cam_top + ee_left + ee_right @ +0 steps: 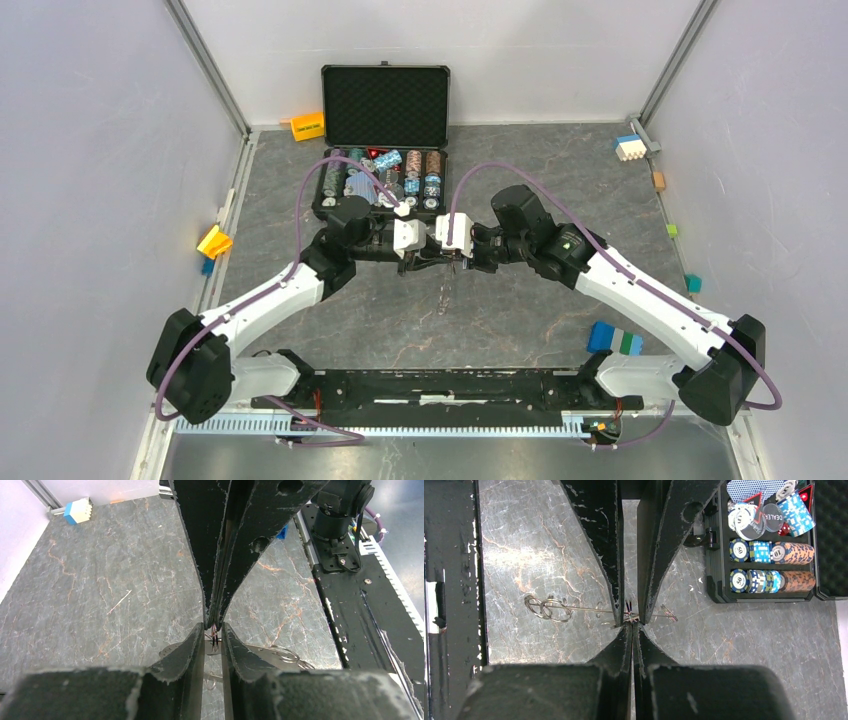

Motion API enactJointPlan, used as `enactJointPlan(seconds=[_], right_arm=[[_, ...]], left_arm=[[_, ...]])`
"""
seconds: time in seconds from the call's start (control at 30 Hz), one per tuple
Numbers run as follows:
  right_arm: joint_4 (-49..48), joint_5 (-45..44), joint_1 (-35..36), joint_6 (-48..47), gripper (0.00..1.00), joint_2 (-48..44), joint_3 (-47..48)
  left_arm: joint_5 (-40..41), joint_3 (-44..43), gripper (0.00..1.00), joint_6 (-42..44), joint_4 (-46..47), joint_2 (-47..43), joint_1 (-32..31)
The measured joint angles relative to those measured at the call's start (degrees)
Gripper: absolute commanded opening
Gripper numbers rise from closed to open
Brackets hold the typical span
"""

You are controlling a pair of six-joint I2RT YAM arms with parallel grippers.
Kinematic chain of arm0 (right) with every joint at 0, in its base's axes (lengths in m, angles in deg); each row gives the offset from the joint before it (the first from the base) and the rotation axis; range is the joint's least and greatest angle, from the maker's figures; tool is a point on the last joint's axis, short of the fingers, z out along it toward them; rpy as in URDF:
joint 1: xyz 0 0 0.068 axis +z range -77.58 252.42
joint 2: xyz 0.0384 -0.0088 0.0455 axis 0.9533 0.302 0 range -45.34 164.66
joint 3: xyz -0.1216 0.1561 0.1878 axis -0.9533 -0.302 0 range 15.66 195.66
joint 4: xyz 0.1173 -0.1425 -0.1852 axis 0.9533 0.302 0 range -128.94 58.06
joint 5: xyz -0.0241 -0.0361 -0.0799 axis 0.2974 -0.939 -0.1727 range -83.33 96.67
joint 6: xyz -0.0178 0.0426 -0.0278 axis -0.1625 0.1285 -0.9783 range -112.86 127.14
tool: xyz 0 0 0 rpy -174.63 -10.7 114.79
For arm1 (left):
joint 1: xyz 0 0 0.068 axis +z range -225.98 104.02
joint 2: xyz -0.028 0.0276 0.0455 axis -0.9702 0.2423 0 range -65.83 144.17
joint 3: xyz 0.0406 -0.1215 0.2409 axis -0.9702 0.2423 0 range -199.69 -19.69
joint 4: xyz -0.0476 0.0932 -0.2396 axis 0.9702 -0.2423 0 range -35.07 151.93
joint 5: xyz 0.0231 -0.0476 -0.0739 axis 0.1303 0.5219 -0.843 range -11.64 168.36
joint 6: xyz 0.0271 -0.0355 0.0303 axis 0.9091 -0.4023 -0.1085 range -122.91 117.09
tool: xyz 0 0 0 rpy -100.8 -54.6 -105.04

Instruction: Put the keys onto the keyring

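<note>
The keyring [445,290] hangs in the air over the middle of the tabletop [520,310], just near of the open case [385,105]. It drops from the spot where the two grippers meet tip to tip. It looks light, thin and stiff. Bare metal like this is likely to slip or swivel when pinched at one point, so the best hold is flat across its two faces close to the rim, leaving the central hole free. From the right wrist it shows only as a fine edge-on line, which suggests there is little to bite on from the side.

Small round wire loops [546,609] sit on it away from the pinch. They may be the heads of the keys, but I cannot tell. If so, they are tiny, hard and easy to drop, and best held by the round head.

The right gripper [631,625] is clamped fully closed, and the keyring's thin line runs straight through its tips, so I judge it to be carrying the ring. The left gripper [213,628] faces it with its fingers a narrow slot apart, and a short dark sliver of metal stands in that slot. Whether the fingers press on it or only flank it I cannot tell.
</note>
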Motion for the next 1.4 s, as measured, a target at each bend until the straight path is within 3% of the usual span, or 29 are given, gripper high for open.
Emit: enactJointPlan(seconds=[0.17, 0.6, 0.8, 0.97, 1.03, 1.13, 1.4], right_arm=[[0.0, 0.0, 0.0, 0.0, 0.0, 0.0, 0.0], [0.0, -0.1, 0.0, -0.2, 0.0, 0.0, 0.0], [0.0, -0.1, 0.0, -0.2, 0.0, 0.0, 0.0], [0.0, -0.1, 0.0, -0.2, 0.0, 0.0, 0.0], [0.0, -0.1, 0.0, -0.2, 0.0, 0.0, 0.0], [0.0, -0.1, 0.0, -0.2, 0.06, 0.0, 0.0], [-1.4, 3.0, -1.3, -0.1, 0.38, -1.7, -2.9]], left_arm=[[0.0, 0.1, 0.23, 0.0, -0.1, -0.2, 0.0], [0.0, 0.7, 0.3, 0.0, -0.3, -0.9, 0.0], [0.0, 0.7, 0.2, 0.0, -0.3, -0.9, 0.0], [0.0, 0.7, 0.04, 0.0, -0.1, -0.9, 0.0], [0.1, 0.7, 0.02, 0.0, 0.0, -0.9, 0.0], [0.2, 1.2, 0.02, -0.1, 1.1, -0.9, 0.0], [-0.6, 9.2, 0.02, -9.3, 16.2, -1.6, 2.9]])
